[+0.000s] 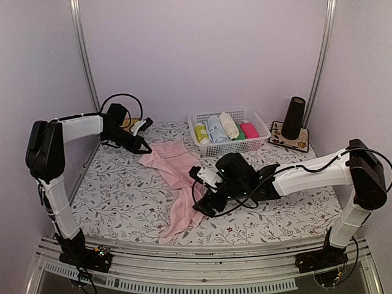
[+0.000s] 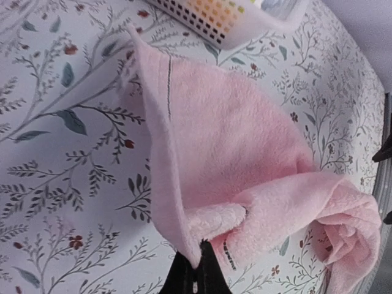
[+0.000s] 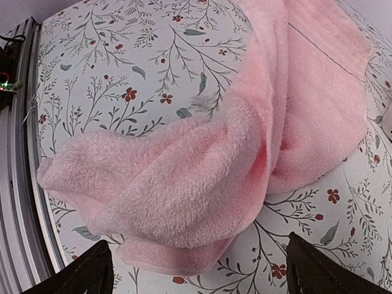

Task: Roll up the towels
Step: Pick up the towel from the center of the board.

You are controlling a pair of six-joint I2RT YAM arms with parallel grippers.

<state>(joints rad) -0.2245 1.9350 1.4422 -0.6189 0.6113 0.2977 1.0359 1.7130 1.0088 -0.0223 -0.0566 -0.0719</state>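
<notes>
Pink towel [image 1: 176, 177] lies lengthwise far-to-near; left pincer [image 1: 146, 149] pinching far corner; right pincer [image 1: 206, 207] spread.

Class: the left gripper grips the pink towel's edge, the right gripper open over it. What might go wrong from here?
The left gripper pinches only a thin edge of the pink towel; a pull may slip it free. The towel lies bunched and twisted, so a roll started now may come out lopsided.
</notes>
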